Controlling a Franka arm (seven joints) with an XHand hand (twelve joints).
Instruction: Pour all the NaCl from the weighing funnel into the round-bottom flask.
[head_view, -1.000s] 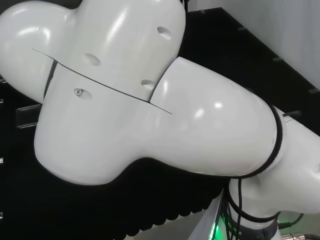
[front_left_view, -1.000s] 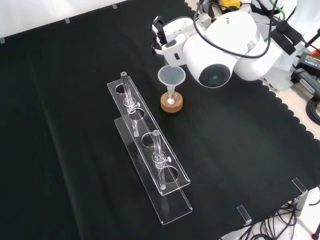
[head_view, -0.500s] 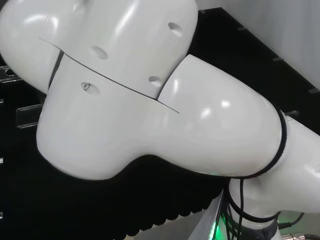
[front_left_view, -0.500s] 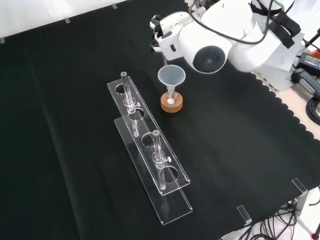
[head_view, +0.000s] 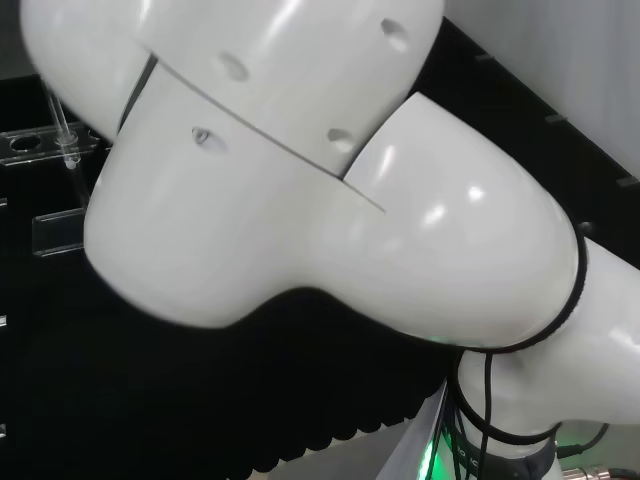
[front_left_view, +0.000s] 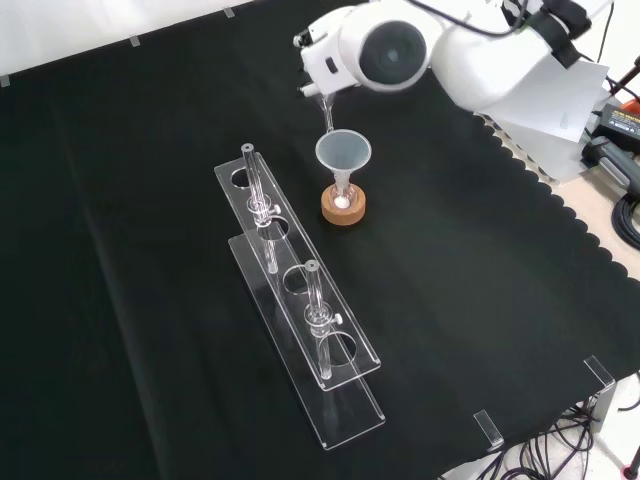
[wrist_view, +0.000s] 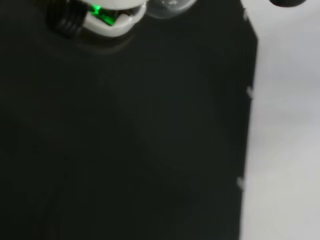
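The front view showed a clear funnel (front_left_view: 343, 153) seated in the round-bottom flask (front_left_view: 343, 200) on a cork ring (front_left_view: 343, 208), white powder visible in the flask. Above it, a thin glass stem (front_left_view: 326, 114) hung from the hand (front_left_view: 318, 62), largely masked by the arm's link (front_left_view: 395, 45); finger posture could not be determined. One clear rack (front_left_view: 300, 300) stood left of the flask. The head view showed one rack end (head_view: 40, 140) beside the link.

We are finding no readable text, labels, numbers or signs on anything here.
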